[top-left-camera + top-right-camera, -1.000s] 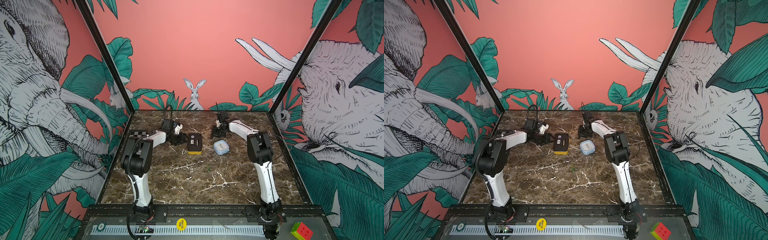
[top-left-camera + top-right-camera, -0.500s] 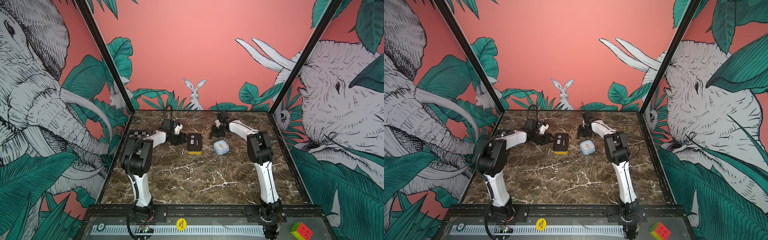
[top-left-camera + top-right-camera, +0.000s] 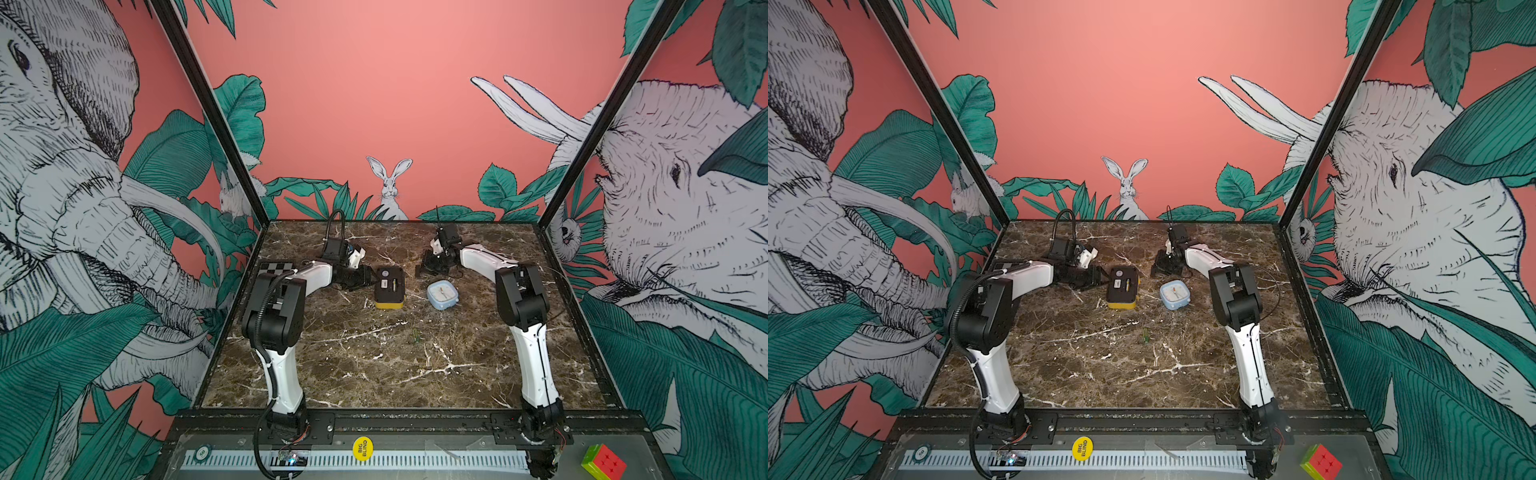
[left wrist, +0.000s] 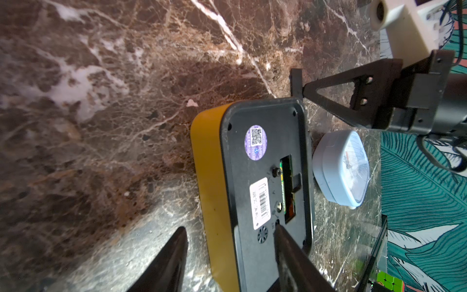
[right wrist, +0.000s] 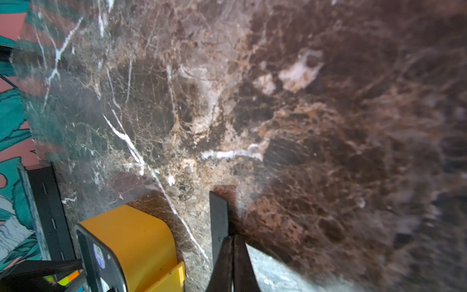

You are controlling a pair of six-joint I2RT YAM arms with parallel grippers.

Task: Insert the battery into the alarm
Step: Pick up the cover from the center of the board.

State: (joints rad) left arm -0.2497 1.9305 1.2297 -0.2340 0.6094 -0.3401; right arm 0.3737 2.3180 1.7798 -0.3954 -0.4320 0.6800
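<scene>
On the bench (image 3: pixel 374 365), mid-rear, the alarm (image 3: pixel 389 286) lies back-up; the battery (image 4: pixel 288 187) appears seated lengthwise in its slot; the left gripper (image 4: pixel 230 227), jaws apart, straddles the alarm's left edge; the right gripper (image 5: pixel 232 239), just beyond the far corner, clamps a thin black plate (image 5: pixel 218 217).

Dark brown marble table (image 3: pixel 374 374) with white veins. The yellow alarm (image 3: pixel 389 287) lies black back up right at the tips of the left gripper (image 3: pixel 370 276). The little blue clock (image 3: pixel 442 295) is just beside the right gripper (image 3: pixel 420 271). A tiny green bit (image 3: pixel 414 336) sits well apart from both, can't tell what.
</scene>
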